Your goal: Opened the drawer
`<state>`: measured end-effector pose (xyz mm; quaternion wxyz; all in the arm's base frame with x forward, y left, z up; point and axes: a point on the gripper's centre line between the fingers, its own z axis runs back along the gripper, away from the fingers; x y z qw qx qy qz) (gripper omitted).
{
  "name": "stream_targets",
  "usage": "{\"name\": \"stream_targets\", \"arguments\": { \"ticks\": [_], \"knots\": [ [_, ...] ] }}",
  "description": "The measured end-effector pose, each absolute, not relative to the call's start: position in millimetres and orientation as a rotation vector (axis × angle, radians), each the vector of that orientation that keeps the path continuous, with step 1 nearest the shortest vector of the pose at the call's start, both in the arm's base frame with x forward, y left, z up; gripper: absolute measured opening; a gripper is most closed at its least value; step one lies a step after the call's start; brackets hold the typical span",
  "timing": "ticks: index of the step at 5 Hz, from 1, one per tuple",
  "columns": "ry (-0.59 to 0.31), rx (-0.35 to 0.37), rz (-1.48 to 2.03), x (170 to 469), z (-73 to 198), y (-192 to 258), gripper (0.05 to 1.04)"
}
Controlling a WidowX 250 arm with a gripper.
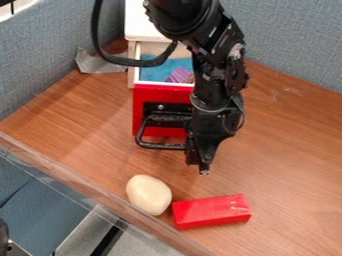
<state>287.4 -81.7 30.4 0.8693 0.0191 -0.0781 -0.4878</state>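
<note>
My black gripper (202, 167) hangs low in front of the drawer's right side, pointing down over the table. The drawer (145, 106) has a red front and stands pulled out from its white cabinet (141, 22), with its blue-lined inside in view and a purple striped thing (179, 75) lying in it. Its black handle (160, 146) loops out from the front, and the handle's right end meets or passes behind the gripper. Whether the two touch, I cannot tell. The arm hides the drawer's right part.
On the wooden table (287, 150), a cream-coloured rounded object (148, 194) lies near the front edge, beside a red block (211, 211). Grey tape (100, 62) sticks at the back left. Blue-grey partition walls (287, 40) stand behind and to the left.
</note>
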Motion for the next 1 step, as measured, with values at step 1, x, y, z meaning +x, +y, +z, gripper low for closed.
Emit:
{"name": "stream_targets", "arguments": {
  "ticks": [1],
  "knots": [
    [-0.162, 0.039, -1.03, 282.9, 30.1, -83.3, 0.146]
  ]
}}
